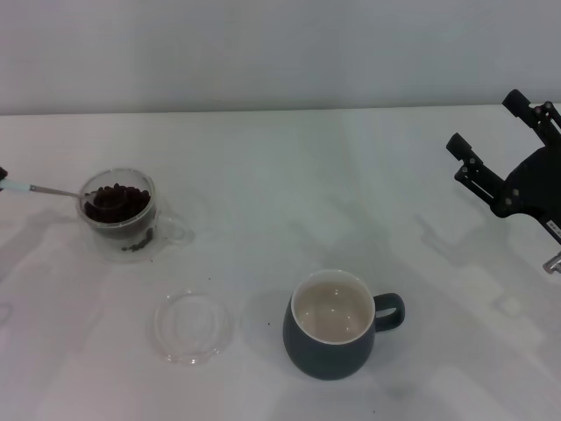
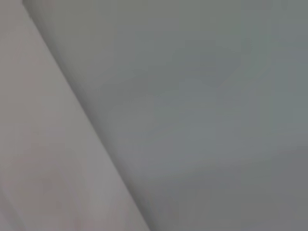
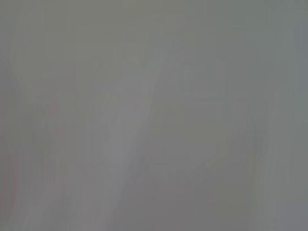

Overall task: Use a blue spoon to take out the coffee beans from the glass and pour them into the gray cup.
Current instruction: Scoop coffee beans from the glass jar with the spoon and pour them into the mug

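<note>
Fingers of the left gripper sit almost wholly off the left edge, but they clamp the blue spoon. Its bowl lies among the coffee beans in the glass, far left on the worktop. Lifting level should keep beans aboard (a tilt would spill them). A clear round dish lies between glass and gray cup, low enough to pass over. At far right the right gripper hangs idle, fingers apart.
</note>
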Robot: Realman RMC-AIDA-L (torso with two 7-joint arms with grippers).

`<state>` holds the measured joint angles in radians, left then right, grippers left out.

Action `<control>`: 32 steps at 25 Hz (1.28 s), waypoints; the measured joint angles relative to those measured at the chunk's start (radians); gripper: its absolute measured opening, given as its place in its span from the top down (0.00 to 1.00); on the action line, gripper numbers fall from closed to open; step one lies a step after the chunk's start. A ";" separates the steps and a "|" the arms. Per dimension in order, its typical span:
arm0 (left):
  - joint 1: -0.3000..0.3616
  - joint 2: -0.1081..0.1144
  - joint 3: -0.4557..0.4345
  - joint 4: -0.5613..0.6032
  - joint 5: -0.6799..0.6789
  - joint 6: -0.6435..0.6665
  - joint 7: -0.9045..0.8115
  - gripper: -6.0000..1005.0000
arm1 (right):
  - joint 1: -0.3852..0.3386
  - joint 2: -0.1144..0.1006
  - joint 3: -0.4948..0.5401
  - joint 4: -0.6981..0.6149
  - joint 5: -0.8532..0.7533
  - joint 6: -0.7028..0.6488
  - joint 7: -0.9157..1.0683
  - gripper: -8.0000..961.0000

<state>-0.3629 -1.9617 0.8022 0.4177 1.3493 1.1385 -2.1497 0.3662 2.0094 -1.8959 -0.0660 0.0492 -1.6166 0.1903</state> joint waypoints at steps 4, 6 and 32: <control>0.005 0.000 -0.001 0.001 -0.027 0.021 0.021 0.85 | 0.003 0.000 0.001 0.000 0.000 0.000 0.000 0.12; 0.003 0.000 -0.001 0.000 -0.031 0.029 0.026 0.85 | 0.006 0.000 0.001 0.000 0.000 0.003 0.000 0.12; -0.118 -0.059 0.071 -0.032 0.026 0.167 -0.002 0.85 | 0.020 0.001 0.055 -0.057 -0.002 0.099 0.000 0.12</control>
<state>-0.4814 -2.0206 0.8735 0.3856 1.3754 1.3056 -2.1519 0.3863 2.0103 -1.8407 -0.1231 0.0475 -1.5177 0.1902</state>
